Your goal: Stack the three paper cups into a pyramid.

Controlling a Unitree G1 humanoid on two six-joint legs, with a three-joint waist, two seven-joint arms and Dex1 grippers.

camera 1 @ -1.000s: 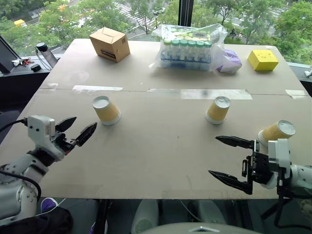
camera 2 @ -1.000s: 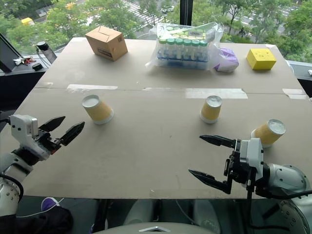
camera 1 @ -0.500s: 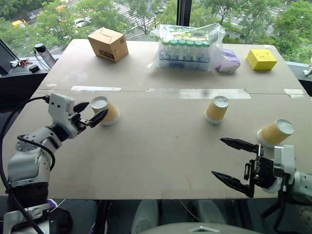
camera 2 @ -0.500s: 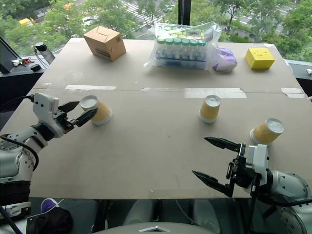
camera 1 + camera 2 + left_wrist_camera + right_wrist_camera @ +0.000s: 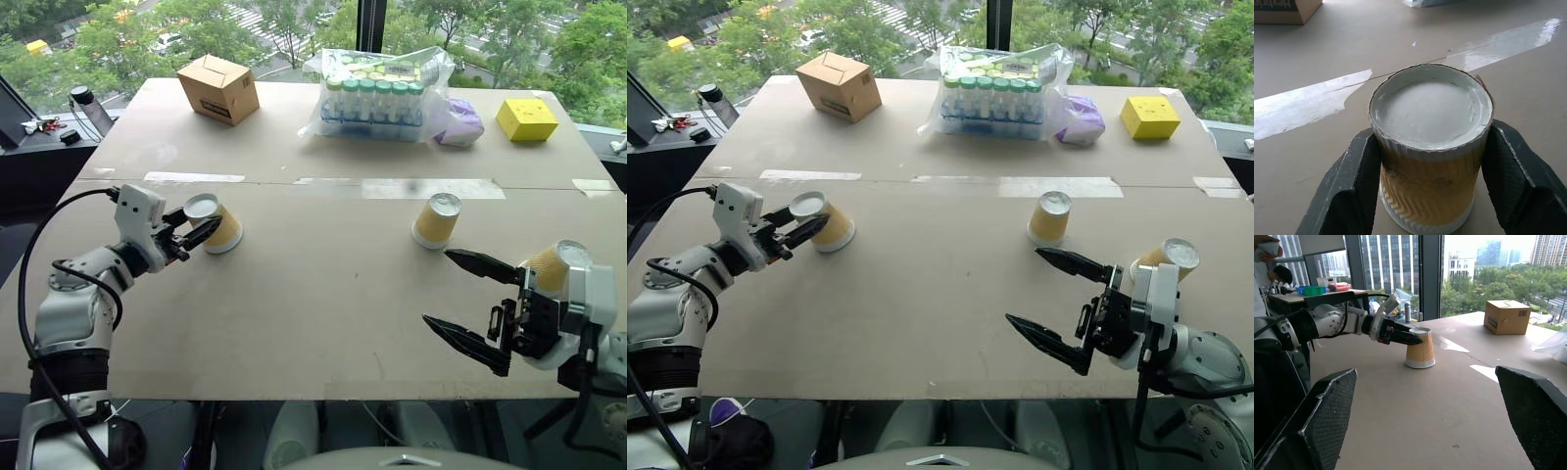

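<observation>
The left tool (image 5: 203, 233) is closed on the upper part of the left cup (image 5: 217, 223), which stands upside down on the worktop (image 5: 313, 294), one finger (image 5: 1349, 191) on each side of its ribbed wall. Beyond that tool, at the far edge, sits a cardboard box (image 5: 219, 88), and a strip of clear tape (image 5: 196, 178) lies on the worktop between box and cup. Nothing stands between the held cup and the middle cup (image 5: 437, 220), also upside down, which is well apart from the left tool and just beyond the upper finger of the right tool (image 5: 468, 301). Farther back is a bagged pack of green-capped bottles (image 5: 377, 96) with a purple bundle (image 5: 458, 123) beside it. The right tool hangs with its fingers spread wide, gripping nothing. The right cup (image 5: 554, 266) sits just behind it, its lower part hidden by the wrist, so whether it is tilted or flat is hard to tell. A yellow box (image 5: 527, 118) stands at the far right.
</observation>
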